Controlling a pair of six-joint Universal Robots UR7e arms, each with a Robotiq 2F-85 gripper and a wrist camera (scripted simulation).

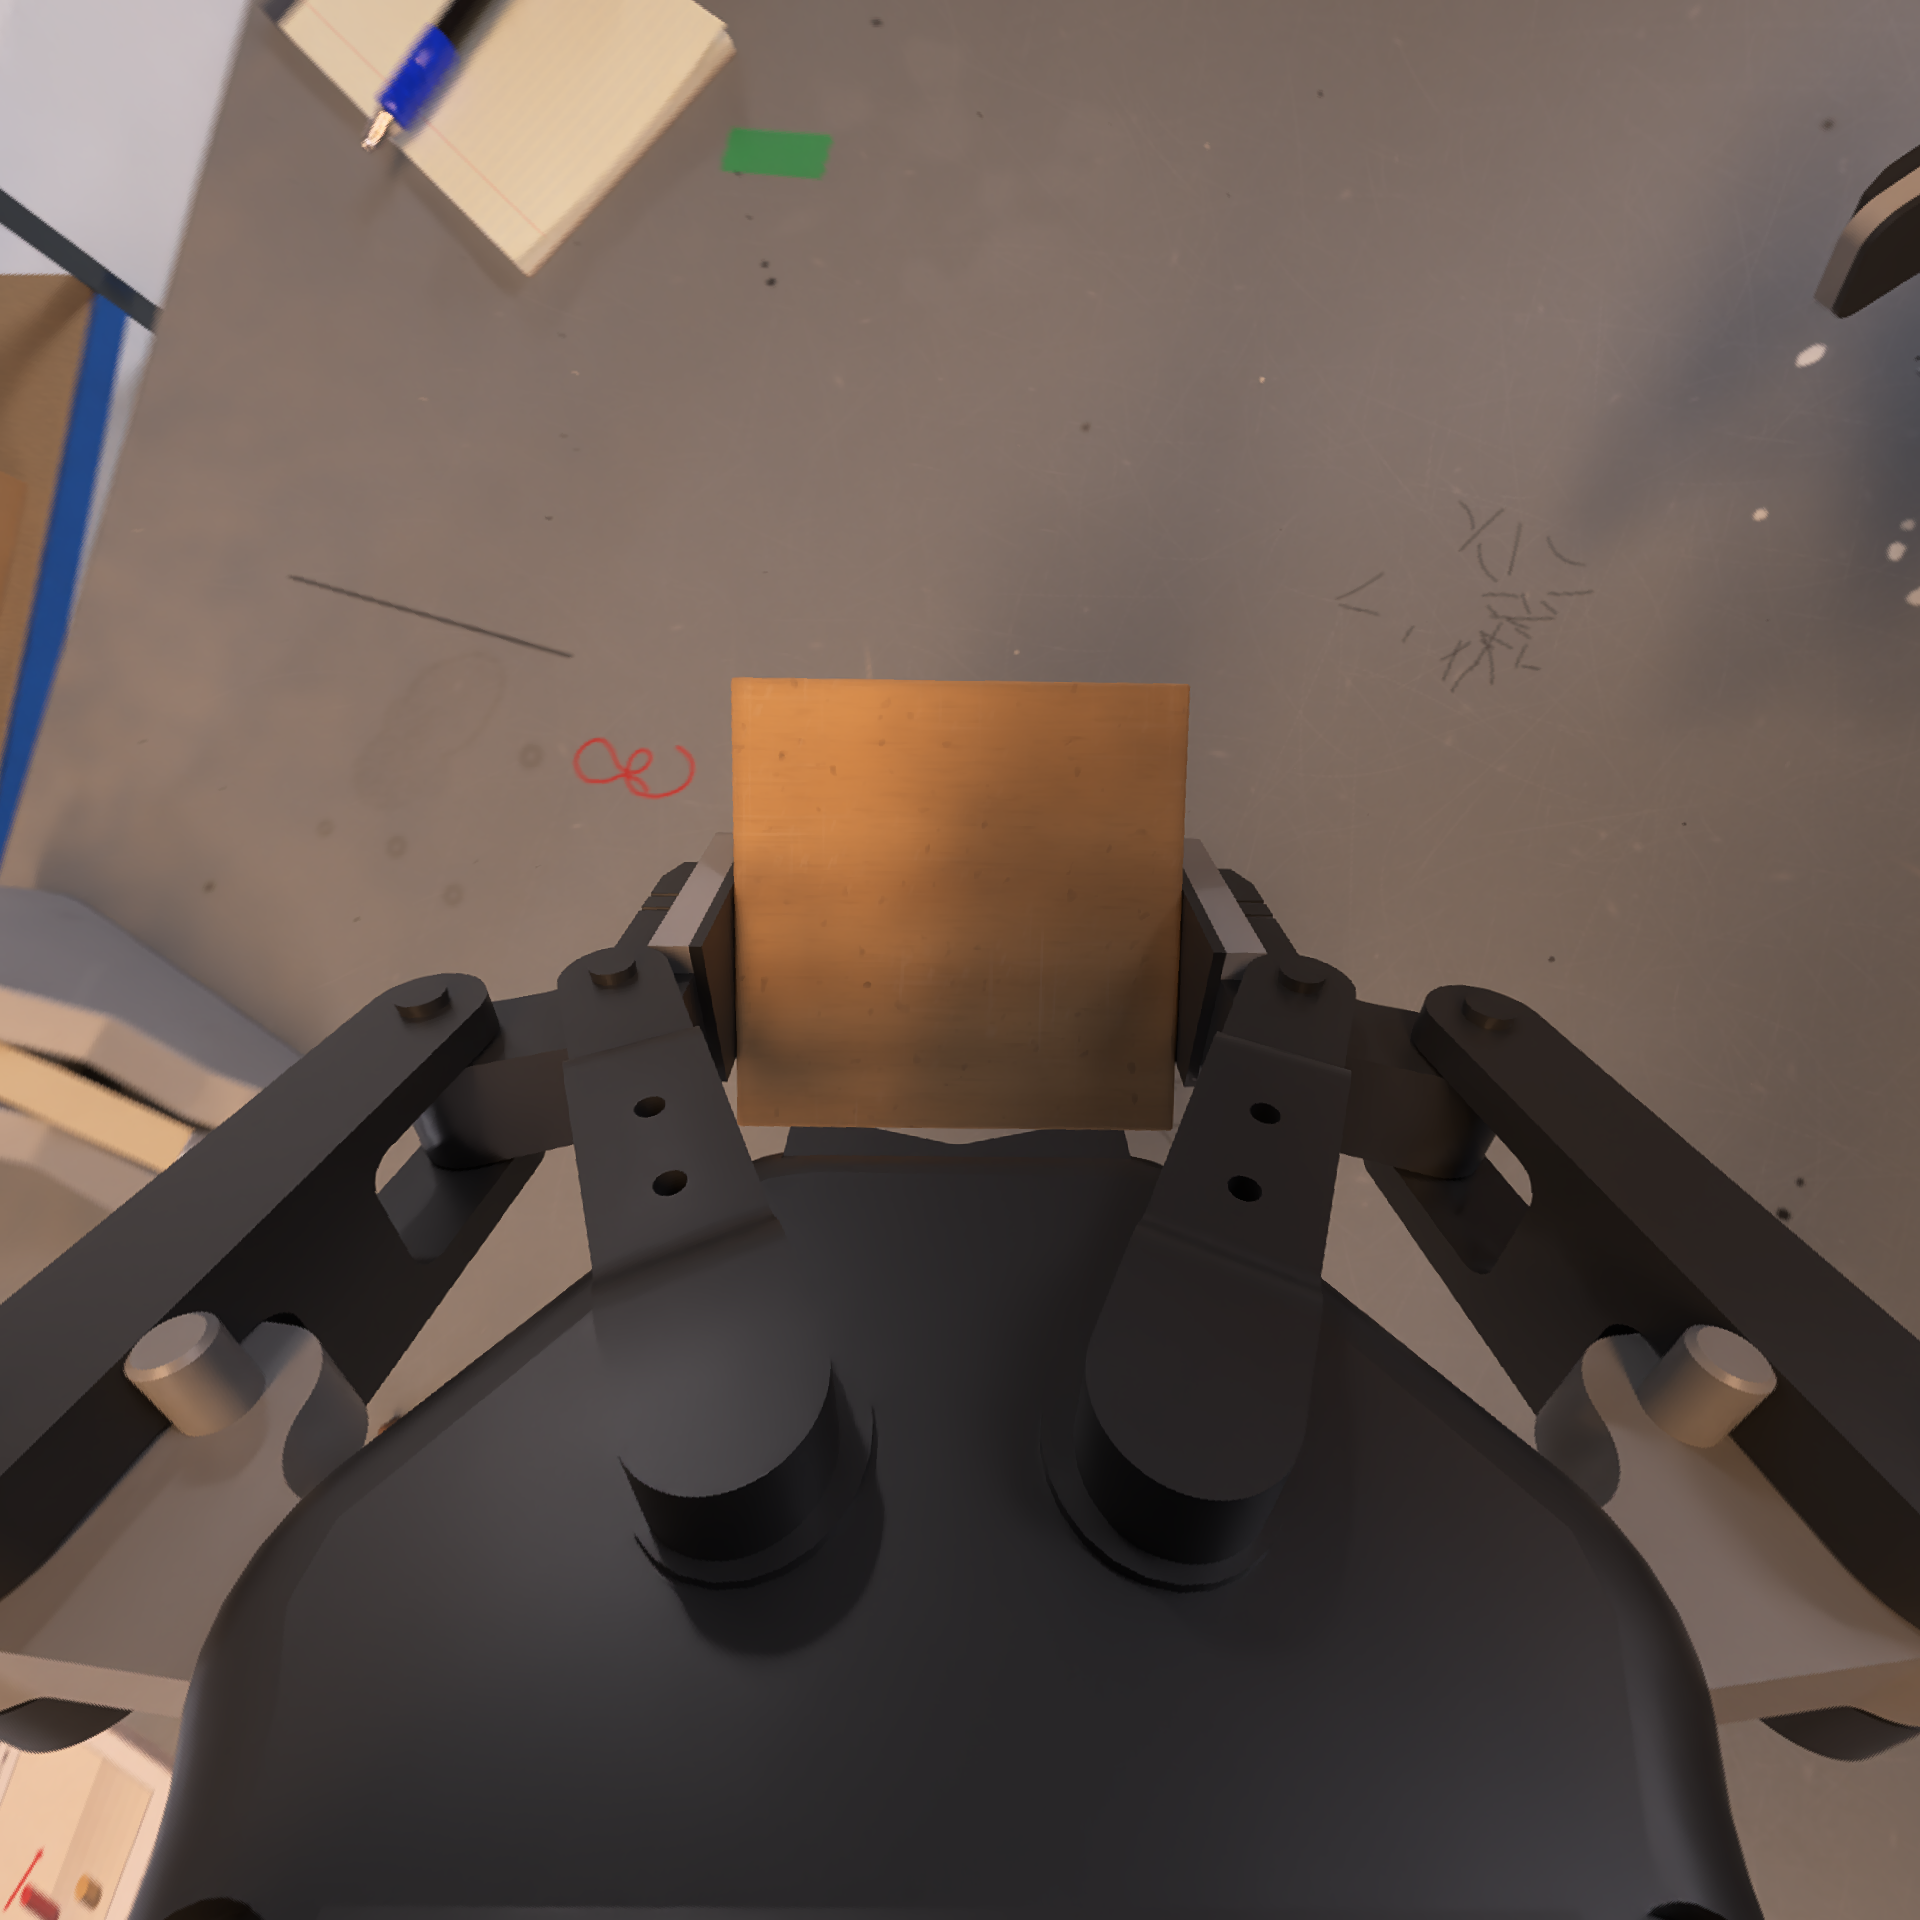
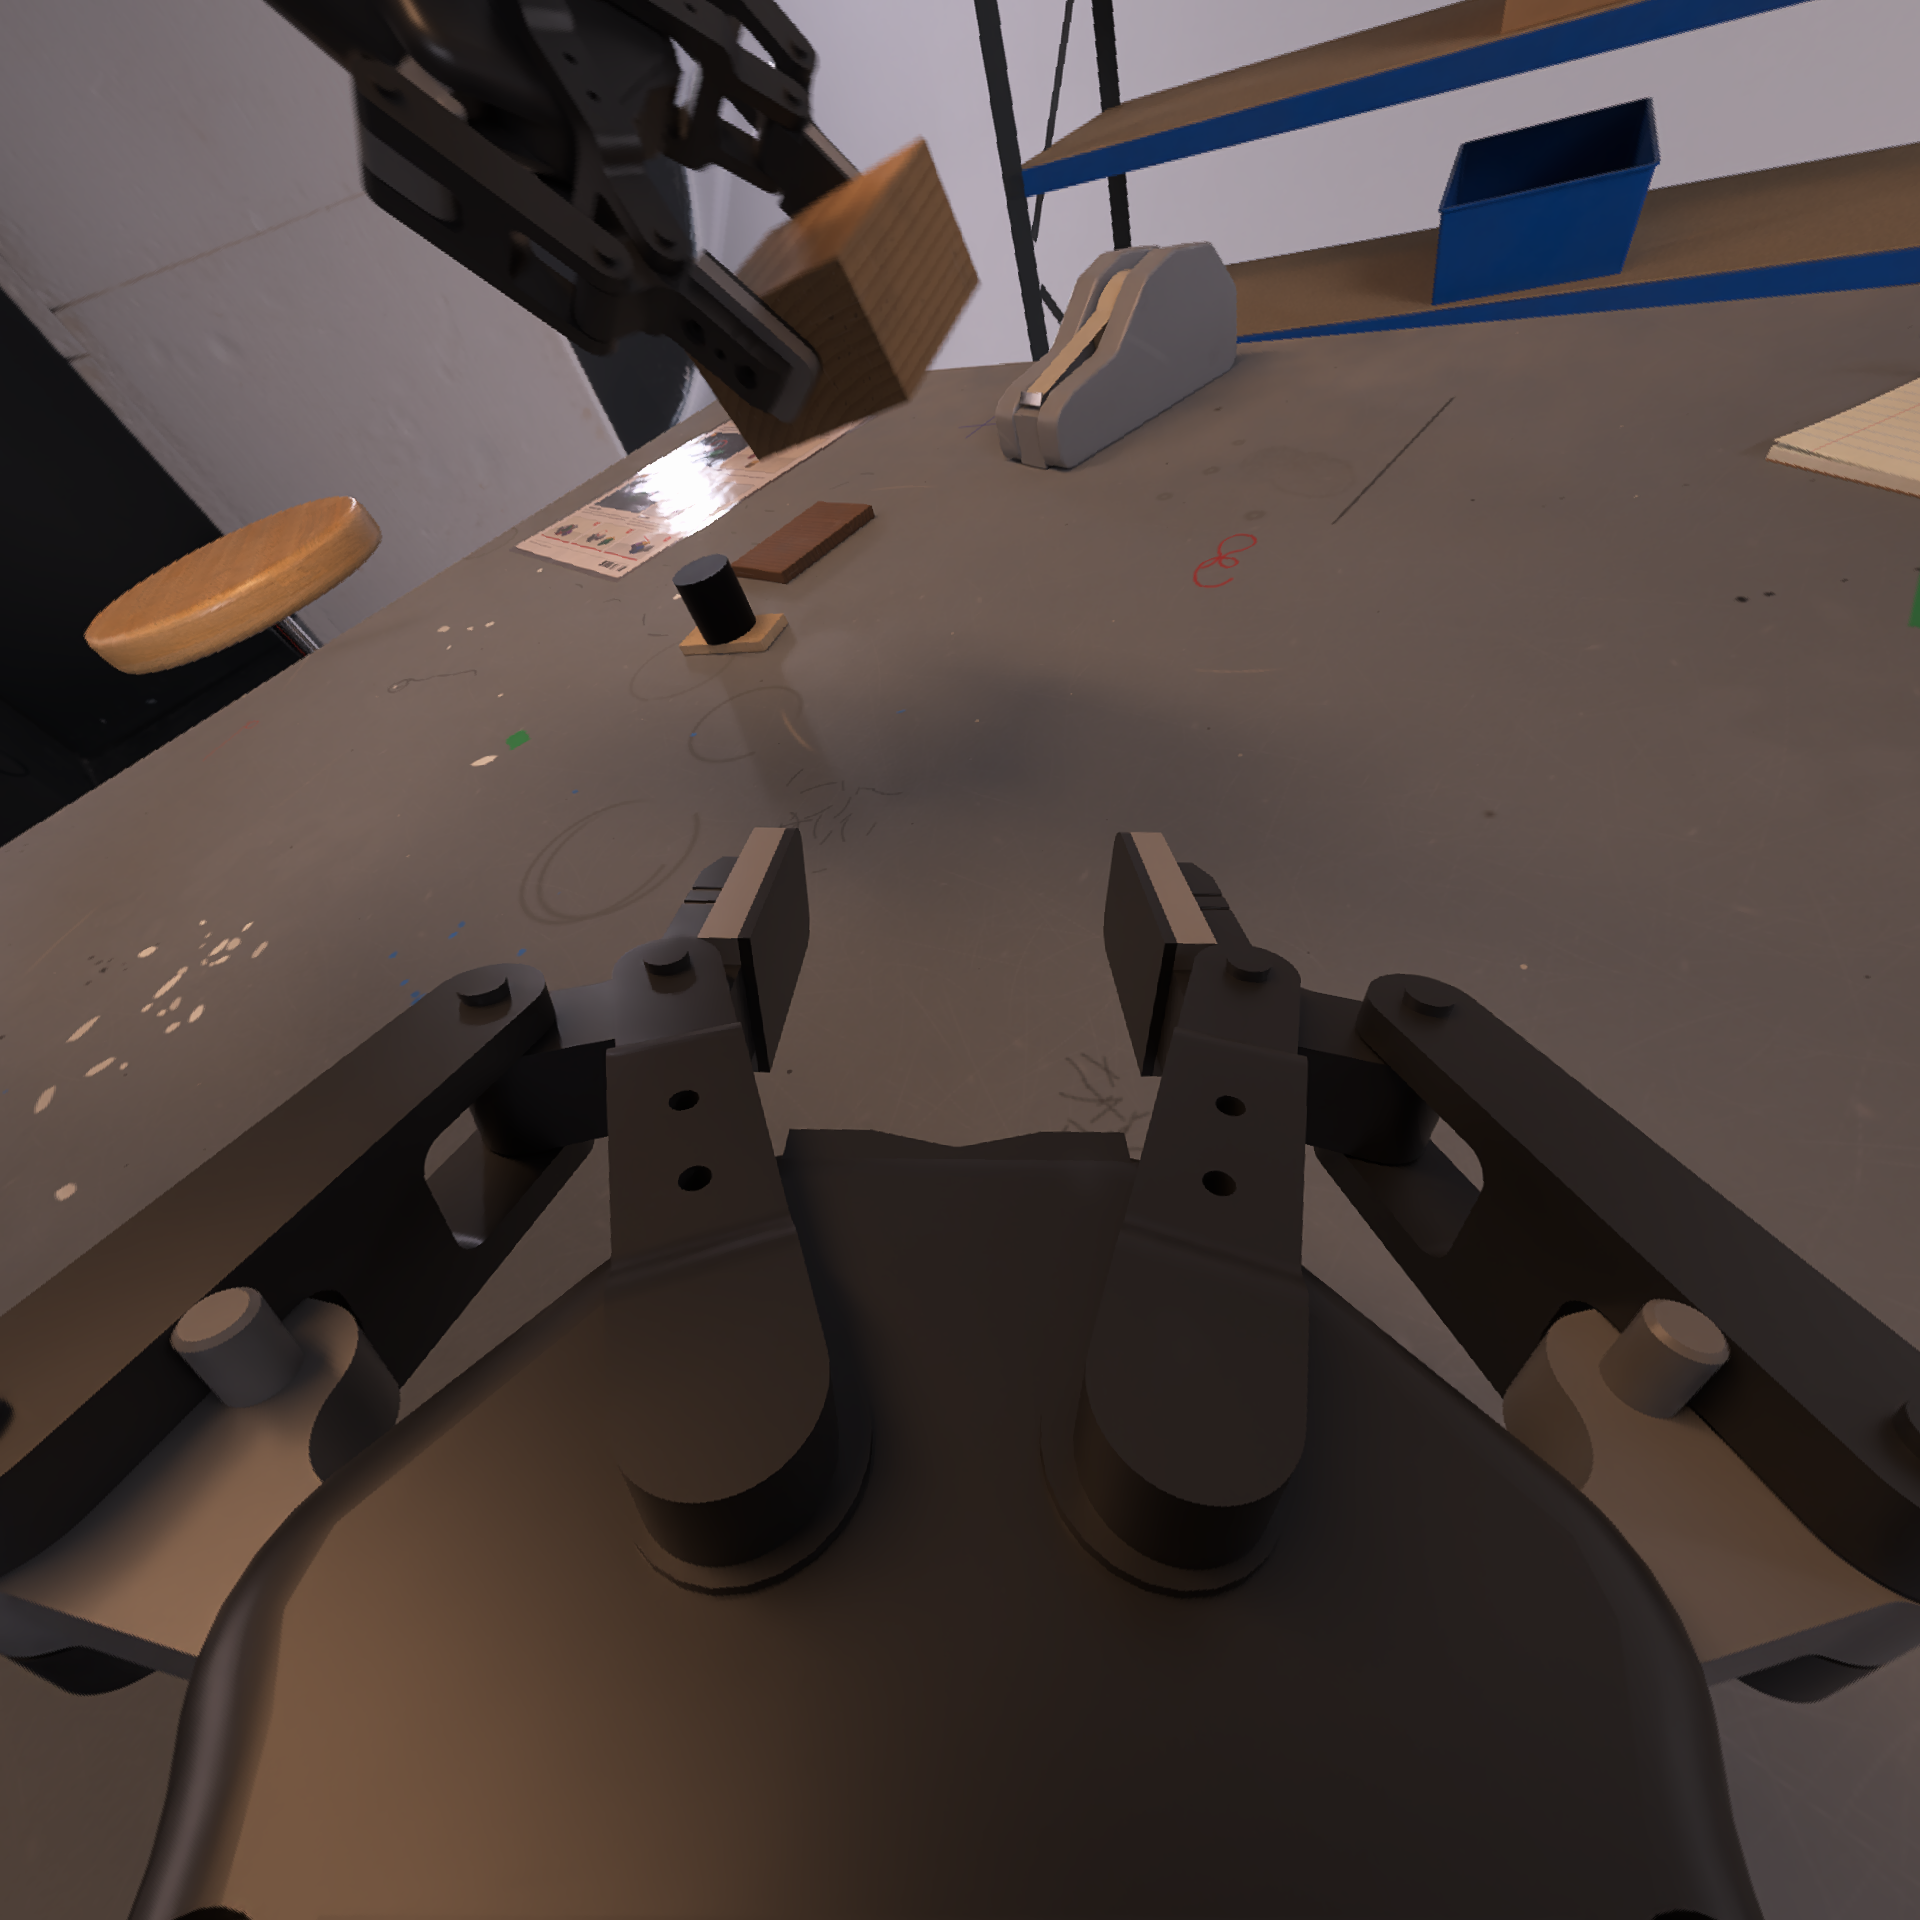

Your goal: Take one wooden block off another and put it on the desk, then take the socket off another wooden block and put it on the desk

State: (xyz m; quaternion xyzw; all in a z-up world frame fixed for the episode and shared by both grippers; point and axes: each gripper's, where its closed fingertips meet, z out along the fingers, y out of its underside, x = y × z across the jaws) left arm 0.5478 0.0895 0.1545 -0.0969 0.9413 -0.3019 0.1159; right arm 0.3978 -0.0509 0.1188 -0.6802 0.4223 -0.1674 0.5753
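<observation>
Wooden block (image 1: 958, 904) sits clamped between my left gripper (image 1: 958, 966) pads, rigid, flat-sided, probably light; right gripper (image 2: 956, 945) hangs apart, empty.

The left claw (image 2: 821, 343) is holding a wooden block (image 2: 873, 301) in the air above the desk (image 2: 1351, 831). Beneath it a leaflet (image 2: 665, 499) is lying on the desk, with a flat wooden block (image 2: 805, 540) just beside it. Nearer, the socket (image 2: 715, 601) is standing upright on a thin wooden block (image 2: 764, 632). A tape dispenser (image 2: 1122, 353) is sitting farther back, and a notepad (image 1: 520, 125) is carrying a pen (image 1: 416, 78).
</observation>
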